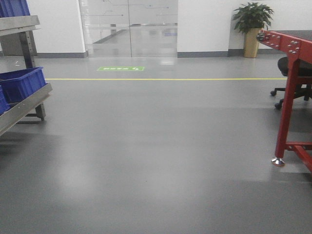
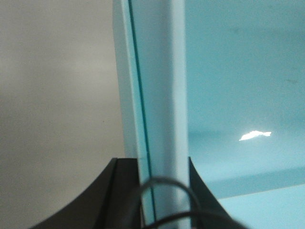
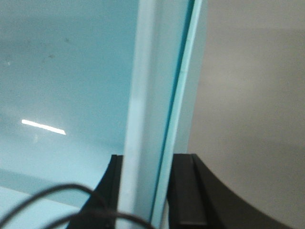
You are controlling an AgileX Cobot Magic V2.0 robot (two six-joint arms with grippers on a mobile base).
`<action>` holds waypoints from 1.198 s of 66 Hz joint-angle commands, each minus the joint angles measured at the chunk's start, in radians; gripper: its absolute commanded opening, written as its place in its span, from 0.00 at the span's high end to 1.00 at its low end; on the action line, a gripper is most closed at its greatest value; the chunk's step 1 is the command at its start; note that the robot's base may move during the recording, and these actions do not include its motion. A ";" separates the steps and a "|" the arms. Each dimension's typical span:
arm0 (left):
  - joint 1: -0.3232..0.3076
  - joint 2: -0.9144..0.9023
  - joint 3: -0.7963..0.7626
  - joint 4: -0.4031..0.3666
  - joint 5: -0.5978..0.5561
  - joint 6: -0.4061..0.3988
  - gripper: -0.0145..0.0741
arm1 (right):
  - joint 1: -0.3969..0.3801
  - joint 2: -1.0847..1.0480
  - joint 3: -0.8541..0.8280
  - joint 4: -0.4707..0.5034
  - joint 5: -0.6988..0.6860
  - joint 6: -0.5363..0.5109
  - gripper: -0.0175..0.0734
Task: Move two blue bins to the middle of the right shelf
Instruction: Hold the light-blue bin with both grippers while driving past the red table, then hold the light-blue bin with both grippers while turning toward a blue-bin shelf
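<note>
Open floor (image 1: 156,161) ahead; shelf (image 1: 27,100) at far left with a stored bin (image 1: 22,83). We hold one bin (image 2: 157,86) between the arms, left jaws clamped on one side wall, right jaws on the opposite wall. Likely rigid, light, slick plastic. Grip thin walls squarely and keep it level.

The plastic bin (image 2: 238,71) looks smooth and glossy, the floor (image 1: 156,161) shiny, the metal shelf (image 1: 24,107) dull.
</note>
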 commanded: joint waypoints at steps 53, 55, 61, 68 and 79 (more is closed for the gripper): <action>-0.007 -0.019 -0.017 -0.071 -0.101 0.012 0.96 | -0.001 -0.016 -0.017 0.031 -0.086 -0.001 0.98; -0.007 -0.019 -0.017 -0.071 -0.101 0.012 0.96 | -0.001 -0.016 -0.017 0.031 -0.086 -0.001 0.98; -0.007 -0.019 -0.017 -0.071 -0.101 0.012 0.96 | -0.001 -0.016 -0.017 0.031 -0.090 -0.001 0.98; -0.007 -0.019 -0.017 -0.071 -0.101 0.012 0.96 | -0.001 -0.016 -0.017 0.031 -0.091 -0.001 0.98; -0.007 -0.019 -0.017 -0.071 -0.101 0.012 0.96 | -0.001 -0.016 -0.017 0.031 -0.092 -0.001 0.98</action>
